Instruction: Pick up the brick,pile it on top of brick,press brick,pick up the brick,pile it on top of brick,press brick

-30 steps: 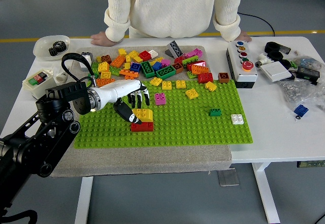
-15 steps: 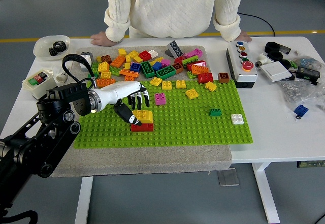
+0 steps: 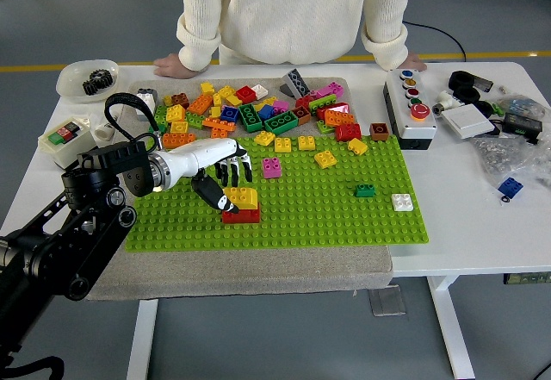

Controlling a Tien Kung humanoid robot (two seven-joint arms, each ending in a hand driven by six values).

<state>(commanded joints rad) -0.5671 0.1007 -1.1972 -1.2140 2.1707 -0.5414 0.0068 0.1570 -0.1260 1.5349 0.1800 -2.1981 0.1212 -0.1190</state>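
A yellow brick [image 3: 244,196] sits on top of a red brick [image 3: 242,215] on the left part of the green baseplate [image 3: 344,221]. My left hand [image 3: 229,188] hovers just left of and behind this stack. Its thumb [image 3: 215,193] reaches down to the yellow brick's left end, while the other fingers [image 3: 234,170] hang spread behind the brick without wrapping it. Several loose bricks [image 3: 258,113] in many colours lie heaped along the baseplate's far edge. My right arm does not show.
A person stands at the far side with one hand [image 3: 172,65] and the other hand [image 3: 410,59] resting on the table. Single pink [image 3: 272,168], green [image 3: 365,190] and white [image 3: 402,202] bricks dot the plate. A button box [image 3: 410,104] stands right; a bowl of gears [image 3: 86,79] far left.
My left hand has stayed in place beside the stack. The yellow and red bricks stay put.
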